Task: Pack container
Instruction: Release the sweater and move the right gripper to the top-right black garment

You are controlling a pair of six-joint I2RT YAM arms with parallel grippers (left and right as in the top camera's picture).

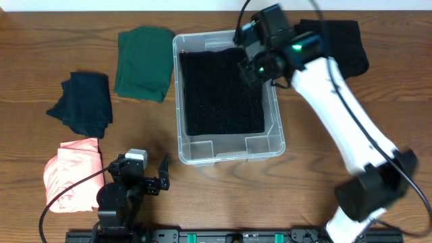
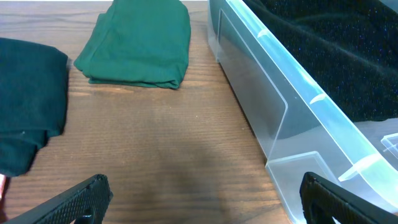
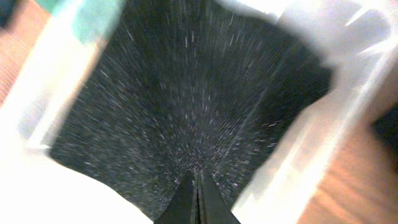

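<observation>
The right hand [image 3: 196, 178] moved high over the far right part of the container [image 1: 229, 155], its 2 fingers closed together with nothing that we could see between them; the wrist view was blurred. Beneath it a black speckled garment [image 1: 219, 88] lay flat and covered most of the floor of the container. The left hand [image 2: 205, 185] sat near the front of the desk [image 1: 337, 135] with its fingers spread wide and empty.

We judged that the first piece was being settled and that packing had barely begun: 4 folded garments lay outside, a green one [image 1: 143, 62] just left of the container, a dark one [image 1: 84, 101] and a pink one [image 1: 71, 172] further left, and a black one [image 1: 341, 40] beyond the right wall. The next move would call for moving out beyond the rim, opening, and taking a garment by its folded edge.

The container stood mid-desk, mouth upward, its long axis running from the robot's side toward the far edge, slightly skewed, with the notched end nearest us.
</observation>
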